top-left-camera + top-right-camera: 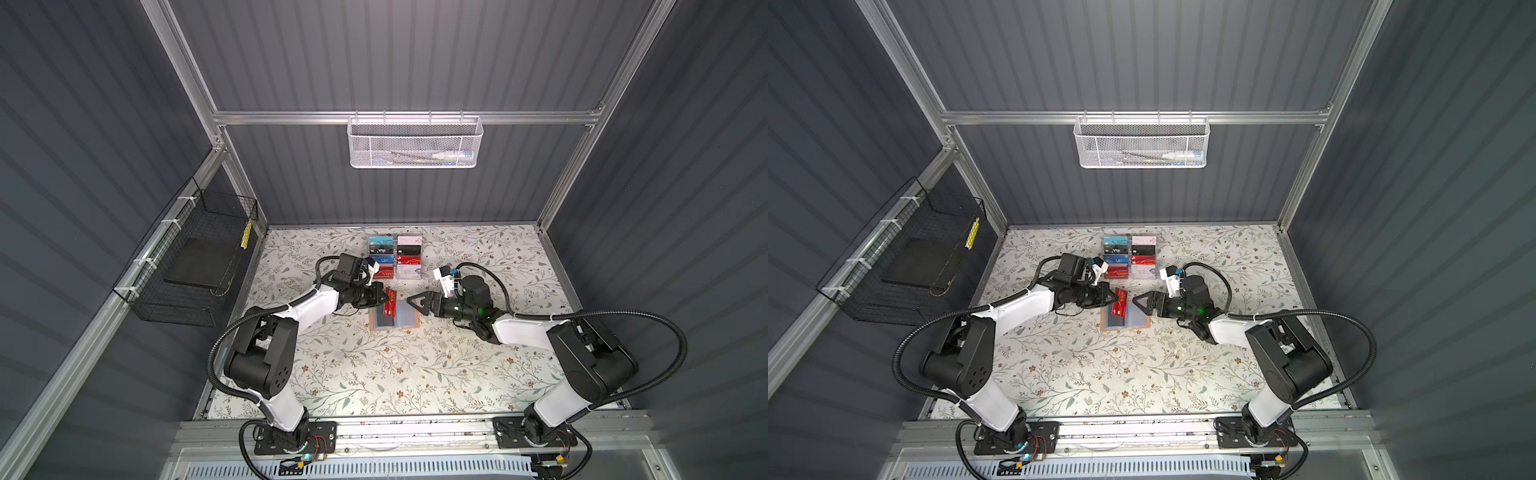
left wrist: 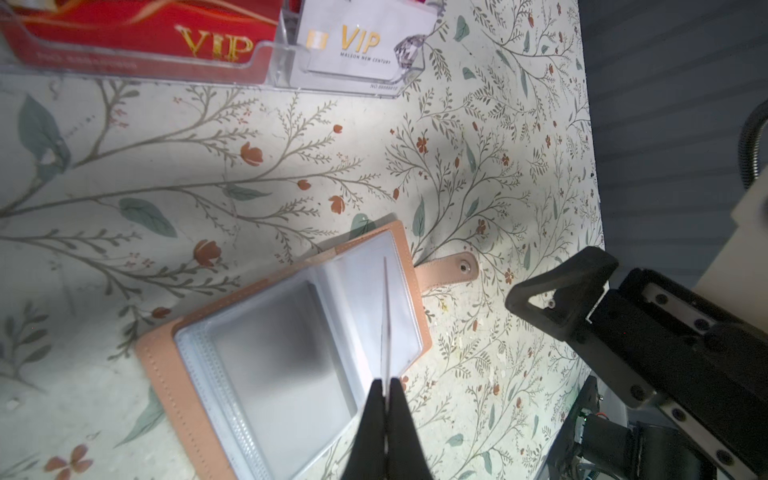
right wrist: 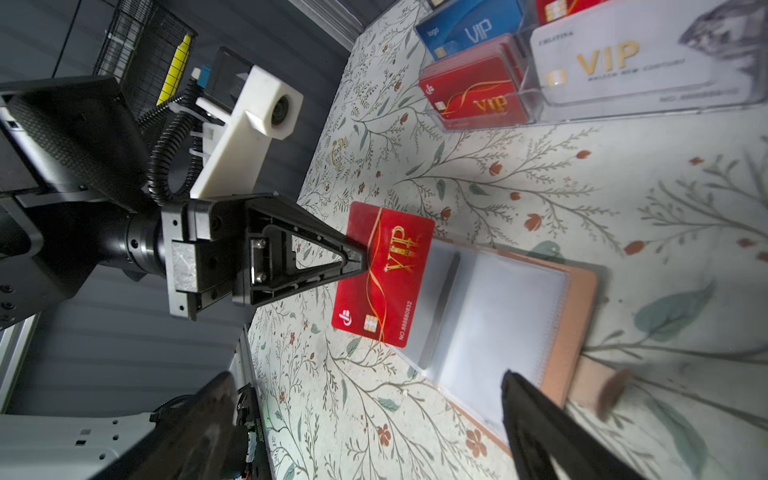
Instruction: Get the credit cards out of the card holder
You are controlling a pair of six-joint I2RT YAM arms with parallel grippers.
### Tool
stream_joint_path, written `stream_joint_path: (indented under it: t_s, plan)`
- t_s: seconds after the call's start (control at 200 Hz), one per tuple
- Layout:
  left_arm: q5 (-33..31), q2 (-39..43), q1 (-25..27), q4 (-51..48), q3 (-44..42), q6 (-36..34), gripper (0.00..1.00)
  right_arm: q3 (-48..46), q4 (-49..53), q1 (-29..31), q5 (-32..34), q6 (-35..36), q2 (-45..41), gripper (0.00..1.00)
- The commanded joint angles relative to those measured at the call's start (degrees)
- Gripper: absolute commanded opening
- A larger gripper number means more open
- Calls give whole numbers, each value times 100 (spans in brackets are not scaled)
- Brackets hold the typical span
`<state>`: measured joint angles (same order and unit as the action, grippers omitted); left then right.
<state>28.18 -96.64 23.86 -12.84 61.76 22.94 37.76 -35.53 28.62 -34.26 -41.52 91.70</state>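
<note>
The peach card holder (image 1: pixel 405 320) (image 1: pixel 1136 320) lies open on the floral table, its grey-clear sleeves (image 2: pixel 282 353) (image 3: pixel 511 299) facing up and its snap tab (image 2: pixel 451 270) stretched out flat. My left gripper (image 1: pixel 383 293) (image 1: pixel 1115 296) (image 2: pixel 387 384) is shut on the edge of a red VIP credit card (image 1: pixel 390 302) (image 1: pixel 1120 302) (image 3: pixel 384 278). The card stands on edge over the holder's left page, clear of the sleeves. My right gripper (image 1: pixel 413 305) (image 1: pixel 1139 305) (image 3: pixel 365 382) hovers open over the holder's right side, holding nothing.
A clear acrylic rack (image 1: pixel 395 257) (image 1: pixel 1129 257) (image 3: pixel 540 83) full of VIP cards stands just behind the holder. A black wire basket (image 1: pixel 187 266) hangs on the left wall and a white mesh basket (image 1: pixel 413 143) on the back rail.
</note>
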Motion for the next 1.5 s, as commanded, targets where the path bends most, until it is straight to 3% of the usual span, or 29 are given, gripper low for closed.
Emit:
stream_joint_path:
  t_s: [0.0, 0.325, 0.625, 0.795, 1.081, 1.221, 1.496]
  plan:
    - [-200, 44, 44, -652, 620, -483, 0, 202, 620, -179, 12, 184, -267, 99]
    - [-765, -741, 84, -1972, 2850, -2166, 0, 1164, 2738, -355, 865, 1381, -1080, 99]
    - [-1454, -1891, 118, -2859, 4652, -4134, 0, 1093, 2656, -556, 1150, 1575, -1268, 99]
    - [-1457, -2464, 128, -3492, 5821, -4931, 0, 984, 2594, -620, 1100, 1591, -1291, 99]
    - [-2014, -2615, 405, -3292, 6063, -6241, 0, 929, 2537, -655, 1253, 1629, -1151, 99]
    - [-2070, -2754, 585, -3372, 6069, -6891, 0, 868, 2463, -685, 1324, 1614, -1139, 99]
    - [-1816, -3089, 657, -3303, 6214, -7443, 0, 693, 2459, -709, 1369, 1622, -1318, 99]
